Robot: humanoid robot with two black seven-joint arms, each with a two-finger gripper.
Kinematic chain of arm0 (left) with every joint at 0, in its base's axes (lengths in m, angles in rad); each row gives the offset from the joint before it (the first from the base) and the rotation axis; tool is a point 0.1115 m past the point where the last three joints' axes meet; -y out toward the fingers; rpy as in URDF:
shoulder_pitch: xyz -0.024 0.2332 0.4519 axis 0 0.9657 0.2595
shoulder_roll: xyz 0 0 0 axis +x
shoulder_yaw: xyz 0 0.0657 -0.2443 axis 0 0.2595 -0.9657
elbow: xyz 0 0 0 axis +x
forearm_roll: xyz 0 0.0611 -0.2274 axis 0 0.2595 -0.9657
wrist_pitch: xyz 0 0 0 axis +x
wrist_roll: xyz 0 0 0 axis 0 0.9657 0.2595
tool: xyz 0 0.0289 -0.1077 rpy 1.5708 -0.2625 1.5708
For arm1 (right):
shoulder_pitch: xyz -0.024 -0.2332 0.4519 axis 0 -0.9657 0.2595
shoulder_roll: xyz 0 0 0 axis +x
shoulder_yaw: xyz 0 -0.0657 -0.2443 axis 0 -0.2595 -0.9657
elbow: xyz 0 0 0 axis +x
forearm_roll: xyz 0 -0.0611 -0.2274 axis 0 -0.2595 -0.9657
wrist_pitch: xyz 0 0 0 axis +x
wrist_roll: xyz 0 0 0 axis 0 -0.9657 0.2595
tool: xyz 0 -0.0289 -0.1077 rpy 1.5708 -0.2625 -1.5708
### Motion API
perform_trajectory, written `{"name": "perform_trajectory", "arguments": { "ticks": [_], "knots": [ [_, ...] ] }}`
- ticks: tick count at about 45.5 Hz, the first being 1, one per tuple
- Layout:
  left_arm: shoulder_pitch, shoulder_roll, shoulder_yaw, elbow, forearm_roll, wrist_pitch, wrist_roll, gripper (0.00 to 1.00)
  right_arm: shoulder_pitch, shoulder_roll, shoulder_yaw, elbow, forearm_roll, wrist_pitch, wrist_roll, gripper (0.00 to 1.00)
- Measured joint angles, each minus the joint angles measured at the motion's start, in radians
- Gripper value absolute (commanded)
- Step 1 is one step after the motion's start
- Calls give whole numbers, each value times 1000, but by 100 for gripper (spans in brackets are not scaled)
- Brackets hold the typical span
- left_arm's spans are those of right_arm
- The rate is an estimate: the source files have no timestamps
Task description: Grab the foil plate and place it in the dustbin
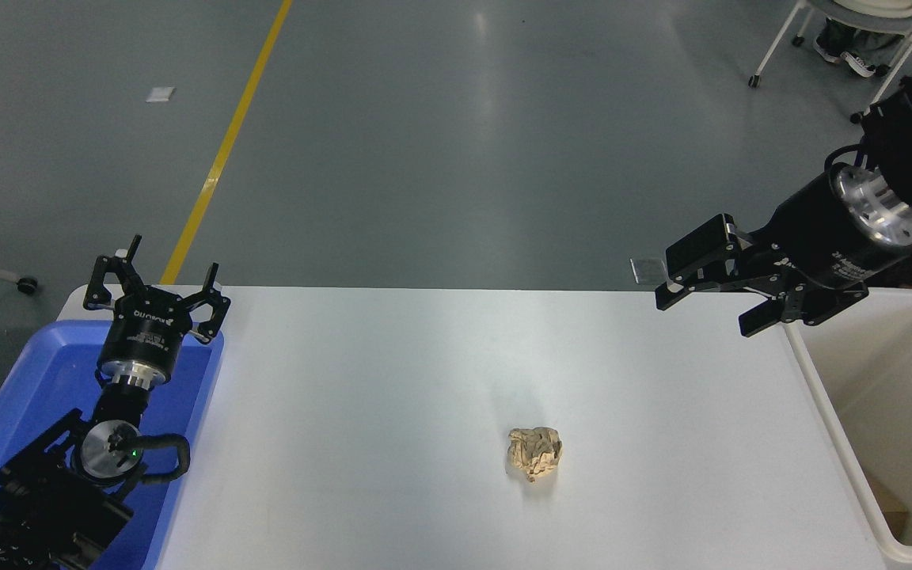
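- White rectangular surface (393,372) filling the lower half of the view, grey floor beyond its far edge.
- Large cream-white rectangular plastic dustbin (836,412) standing against the right end of the surface, deep smooth walls, only a brown scrap visible low in its near corner.
- Crumpled silver foil plate not visible anywhere, neither on the surface nor in the part of the dustbin that shows.
- Black right gripper (709,297) hanging above the far right corner of the surface, just left of the dustbin's far rim, pointing left; fingers (693,252) spread wide apart and holding nothing.
- Small tan crumpled paper ball (535,453) lying alone on the surface, right of centre toward the near edge, well apart from the dustbin and from both grippers.
- Shallow blue plastic tray (20,396) at the left end of the surface.
- Black left gripper (159,277) parked over the far edge of the blue tray, pointing away from the camera; fingers splayed open and empty.
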Motion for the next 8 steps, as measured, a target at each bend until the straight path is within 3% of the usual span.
{"name": "perform_trajectory", "arguments": {
  "ticks": [8],
  "knots": [
    [0,0,0,0,0,1,0,100,37,75,22,16,44,4,0,100]
  ]
}}
